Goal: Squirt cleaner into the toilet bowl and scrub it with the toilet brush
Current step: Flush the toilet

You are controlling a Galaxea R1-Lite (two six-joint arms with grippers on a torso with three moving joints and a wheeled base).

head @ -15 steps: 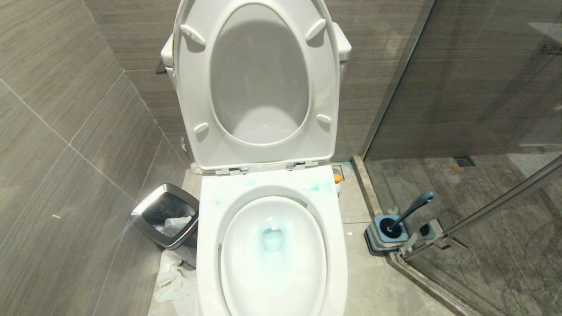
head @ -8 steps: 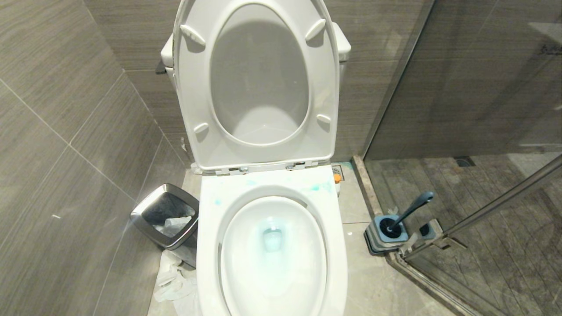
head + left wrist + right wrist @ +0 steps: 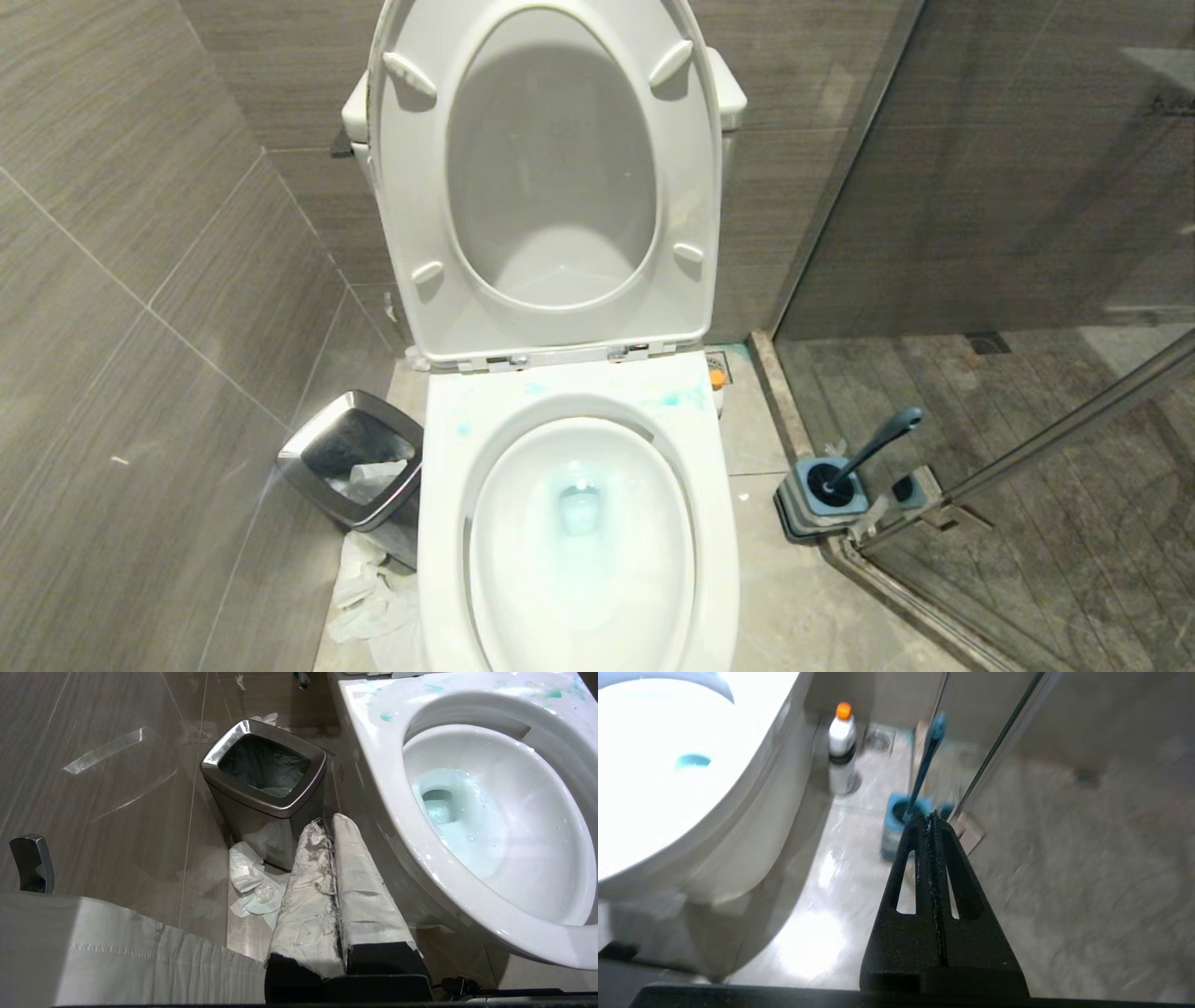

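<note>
A toilet bowl (image 3: 579, 523) stands with seat and lid raised against the tiled wall, turquoise cleaner (image 3: 670, 399) smeared along the rear edge of its rim and tinting the water below. On the floor off the bowl's right side, by the corner of the glass shower door (image 3: 1027, 448), the toilet brush (image 3: 873, 446) leans in its grey-blue holder (image 3: 826, 499). The left gripper (image 3: 329, 826), jaws clenched on nothing, hangs near the waste bin (image 3: 264, 784); the right gripper (image 3: 930, 820), also pressed together empty, points toward the brush.
</note>
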